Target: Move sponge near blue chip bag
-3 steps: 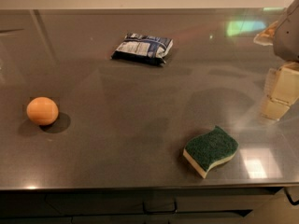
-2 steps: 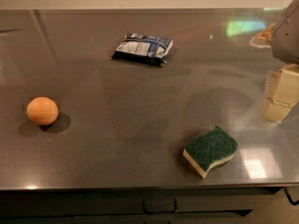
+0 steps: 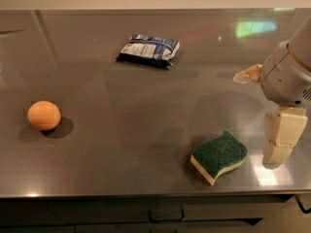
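Note:
The sponge [image 3: 219, 156], dark green on top with a pale yellow base, lies flat on the steel table near its front right edge. The blue chip bag [image 3: 148, 50] lies flat at the back centre, well apart from the sponge. My gripper [image 3: 265, 106] hangs at the right edge of the view, just right of the sponge and above the table. It is open and empty. One cream finger [image 3: 281, 135] points down beside the sponge, and the other fingertip [image 3: 247, 74] shows further back.
A round orange fruit [image 3: 43, 115] sits on the left side of the table. The table's front edge [image 3: 146, 194] runs along the bottom, with drawers below it. A wall borders the back.
My gripper has come down and a little left, closer to the sponge. The sponge, the bag and the orange fruit have not moved.

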`<action>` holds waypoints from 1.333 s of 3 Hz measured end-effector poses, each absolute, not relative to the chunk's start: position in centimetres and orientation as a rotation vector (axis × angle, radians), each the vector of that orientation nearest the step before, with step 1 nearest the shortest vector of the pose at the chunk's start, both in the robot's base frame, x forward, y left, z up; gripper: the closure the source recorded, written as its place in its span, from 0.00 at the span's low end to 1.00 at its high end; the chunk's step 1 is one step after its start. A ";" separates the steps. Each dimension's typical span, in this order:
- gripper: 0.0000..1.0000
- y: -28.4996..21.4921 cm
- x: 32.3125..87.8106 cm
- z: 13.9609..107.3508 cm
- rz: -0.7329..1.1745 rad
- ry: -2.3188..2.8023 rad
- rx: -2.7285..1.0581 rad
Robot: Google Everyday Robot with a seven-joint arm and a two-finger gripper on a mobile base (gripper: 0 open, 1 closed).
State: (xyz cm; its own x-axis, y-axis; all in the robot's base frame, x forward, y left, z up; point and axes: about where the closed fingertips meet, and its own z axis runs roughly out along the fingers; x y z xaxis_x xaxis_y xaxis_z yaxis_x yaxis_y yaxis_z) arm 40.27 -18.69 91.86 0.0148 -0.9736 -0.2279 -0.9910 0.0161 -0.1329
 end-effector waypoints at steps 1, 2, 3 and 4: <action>0.00 -17.6 38.8 88.3 0.178 1.972 -2.148; 0.00 -16.7 37.9 85.8 0.230 1.935 -2.209; 0.00 -16.0 37.4 84.2 0.261 1.921 -2.248; 0.18 -15.6 37.2 83.4 0.272 1.913 -2.268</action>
